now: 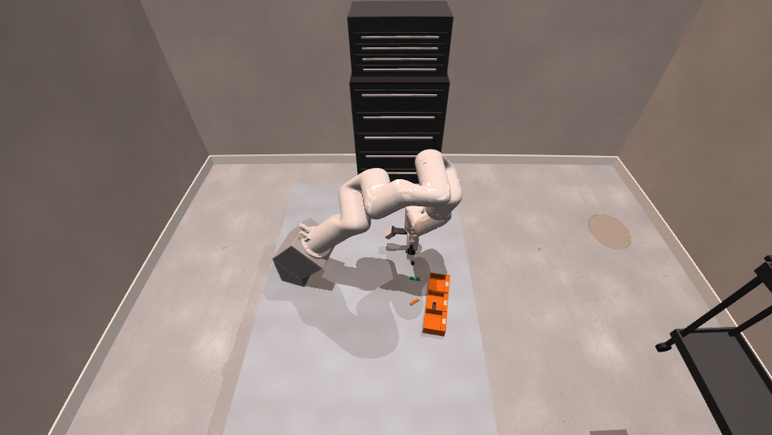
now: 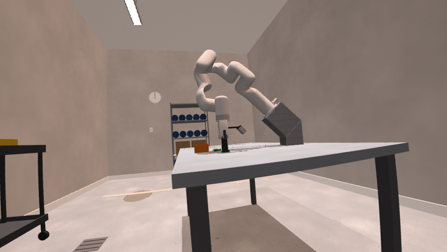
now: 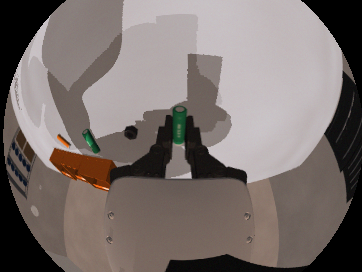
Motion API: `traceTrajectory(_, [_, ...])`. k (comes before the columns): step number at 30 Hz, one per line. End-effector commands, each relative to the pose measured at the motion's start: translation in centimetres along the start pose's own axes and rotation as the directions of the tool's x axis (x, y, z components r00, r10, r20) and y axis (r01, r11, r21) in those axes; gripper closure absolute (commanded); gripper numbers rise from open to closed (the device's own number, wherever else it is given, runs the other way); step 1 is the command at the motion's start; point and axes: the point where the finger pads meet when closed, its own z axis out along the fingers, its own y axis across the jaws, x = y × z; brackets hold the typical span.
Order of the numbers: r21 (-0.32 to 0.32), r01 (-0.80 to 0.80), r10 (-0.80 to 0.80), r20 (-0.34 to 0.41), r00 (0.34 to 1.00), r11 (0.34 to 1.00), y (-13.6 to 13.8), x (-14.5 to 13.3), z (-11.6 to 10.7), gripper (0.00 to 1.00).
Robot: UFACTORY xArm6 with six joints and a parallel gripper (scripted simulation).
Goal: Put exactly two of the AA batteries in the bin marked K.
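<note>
My gripper [image 1: 410, 253] [image 2: 224, 149] [image 3: 179, 125] is down at the table top and shut on a green AA battery [image 3: 179, 123], which lies lengthwise between the fingers. A second green AA battery [image 1: 415, 278] [image 3: 91, 140] [image 2: 216, 150] lies on the table between the gripper and the orange row of bins [image 1: 436, 318] [image 2: 201, 148] [image 3: 83, 165]. The bins' letters are too small to read. A small dark thing [image 1: 435, 305] lies in one middle compartment.
A small black round thing [image 1: 411, 263] [image 3: 129, 131] lies just beside the gripper, towards the bins. A small orange stick [image 1: 414, 301] [image 3: 63, 139] lies left of the bins. The arm's grey base block [image 1: 296, 263] [image 2: 286, 126] stands on the table [image 1: 351, 378] [image 2: 281, 156].
</note>
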Motion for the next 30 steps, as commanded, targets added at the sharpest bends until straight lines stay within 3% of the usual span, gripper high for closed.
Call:
traceTrajectory(1, [-0.001, 0.0, 0.0, 0.001, 1.0, 1.0, 0.1, -0.1, 0.0, 1.0])
traceTrajectory(23, [-0.001, 0.0, 0.0, 0.001, 1.0, 1.0, 0.1, -0.1, 0.0, 1.0])
traceTrajectory(30, [-0.001, 0.0, 0.0, 0.001, 1.0, 1.0, 0.0, -0.1, -2.4, 1.0])
